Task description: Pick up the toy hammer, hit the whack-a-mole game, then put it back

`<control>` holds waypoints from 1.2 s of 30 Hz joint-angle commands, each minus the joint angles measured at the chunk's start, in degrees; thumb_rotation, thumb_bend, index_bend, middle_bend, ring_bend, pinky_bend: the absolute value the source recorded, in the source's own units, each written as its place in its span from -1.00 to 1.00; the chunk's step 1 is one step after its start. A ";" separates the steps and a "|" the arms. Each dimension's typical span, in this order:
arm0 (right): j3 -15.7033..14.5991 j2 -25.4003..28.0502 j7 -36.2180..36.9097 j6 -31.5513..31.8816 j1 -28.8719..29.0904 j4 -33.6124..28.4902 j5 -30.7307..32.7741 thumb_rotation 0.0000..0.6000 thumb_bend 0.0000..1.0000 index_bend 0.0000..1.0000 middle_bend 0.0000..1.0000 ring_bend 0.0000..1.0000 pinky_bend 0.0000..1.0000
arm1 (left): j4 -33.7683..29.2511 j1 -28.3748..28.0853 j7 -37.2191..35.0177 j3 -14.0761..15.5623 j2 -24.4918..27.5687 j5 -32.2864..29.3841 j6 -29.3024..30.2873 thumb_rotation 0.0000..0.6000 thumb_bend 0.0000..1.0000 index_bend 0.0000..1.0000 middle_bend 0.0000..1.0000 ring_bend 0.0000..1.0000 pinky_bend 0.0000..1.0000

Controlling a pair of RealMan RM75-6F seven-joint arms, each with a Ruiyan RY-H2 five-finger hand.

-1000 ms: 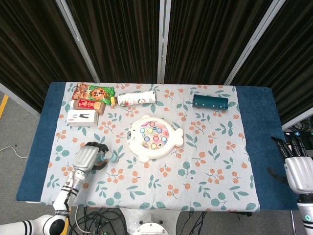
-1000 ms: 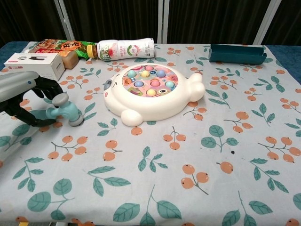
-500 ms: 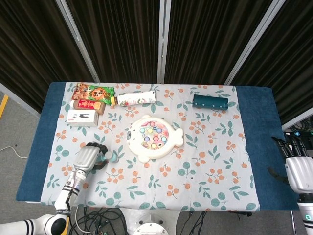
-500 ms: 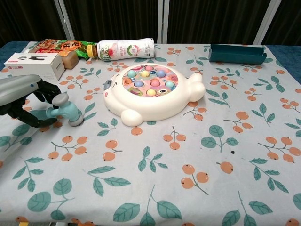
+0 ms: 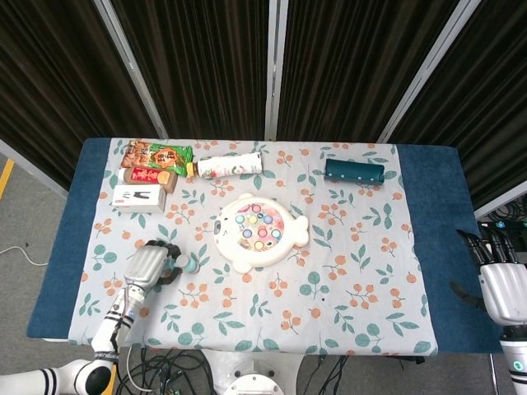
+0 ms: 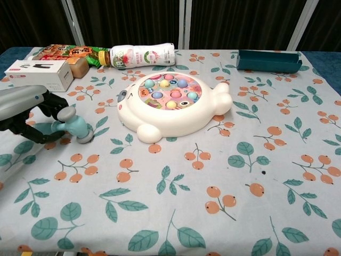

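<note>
At surface's left edge: left hand (image 6: 24,112) grips toy hammer (image 6: 74,127) by handle; hold apparently shallow, slip risk on swing toward whack-a-mole game (image 6: 173,104). Right hand (image 5: 502,284) idle, fingers spread, holding nothing.

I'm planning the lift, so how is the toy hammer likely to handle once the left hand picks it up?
The toy hammer looks like moulded plastic, so it is probably stiff and light. Its head juts out past the left hand, so it may tip head-down unless the fingers wrap the handle well. The round head might roll slightly if it is dropped onto the tablecloth.
</note>
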 commanded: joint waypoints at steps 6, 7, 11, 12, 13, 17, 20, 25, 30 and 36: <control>-0.07 -0.03 -0.23 0.24 -0.22 -0.22 0.07 1.00 -0.86 -0.80 -0.62 -0.97 -0.92 | 2.19 0.23 -4.04 0.43 -0.50 2.77 0.59 1.00 -0.21 0.14 0.06 -0.18 -0.30; -0.08 -0.01 -0.27 0.39 -0.31 -0.28 0.05 1.00 -0.86 -0.80 -0.62 -0.97 -0.92 | 2.76 0.31 -5.56 0.45 -0.59 3.83 0.96 1.00 -0.19 0.16 0.09 -0.15 -0.27; -0.09 0.18 -0.60 1.13 -0.77 -0.57 0.05 1.00 -0.86 -0.80 -0.61 -0.97 -0.92 | 5.47 0.06 -12.50 0.76 -0.19 8.52 1.57 1.00 -0.08 0.21 0.16 -0.09 -0.14; -0.07 0.26 -0.69 1.28 -0.86 -0.66 0.08 1.00 -0.86 -0.80 -0.61 -0.97 -0.92 | 6.05 -0.10 -14.09 0.79 0.05 9.53 1.65 1.00 -0.05 0.23 0.17 -0.07 -0.11; -0.06 0.35 -0.78 1.43 -0.97 -0.77 0.11 1.00 -0.86 -0.80 -0.61 -0.97 -0.92 | 6.57 -0.23 -15.54 0.74 0.30 10.41 1.83 1.00 -0.03 0.24 0.19 -0.06 -0.08; -0.04 0.71 -1.35 2.16 -1.39 -1.34 -0.02 1.00 -0.86 -0.80 -0.61 -0.97 -0.92 | 8.45 -1.50 -21.91 0.31 1.88 14.54 2.43 1.00 0.03 0.27 0.23 -0.02 0.02; -0.08 0.89 -1.83 2.70 -1.69 -1.83 -0.23 1.00 -0.87 -0.80 -0.61 -0.97 -0.92 | 9.20 -3.50 -25.86 -0.75 3.57 17.09 2.10 1.00 0.05 0.28 0.24 0.00 0.08; -0.32 0.95 -2.47 3.55 -2.38 -2.44 -0.48 1.00 -0.86 -0.80 -0.61 -0.97 -0.92 | 9.54 -8.65 -27.67 -3.54 6.13 19.83 -0.35 1.00 0.08 0.33 0.30 0.06 0.21; -0.57 0.96 -2.64 4.28 -3.08 -2.64 -0.61 1.00 -0.86 -0.80 -0.60 -0.97 -0.92 | 8.41 -15.11 -27.69 -6.44 8.52 18.80 -7.63 1.00 0.11 0.34 0.32 0.09 0.23; -0.74 0.94 -2.39 4.72 -3.59 -2.40 -0.78 1.00 -0.85 -0.80 -0.60 -0.97 -0.92 | 8.19 -22.27 -26.17 -9.17 9.59 14.47 -17.53 1.00 0.15 0.35 0.33 0.10 0.23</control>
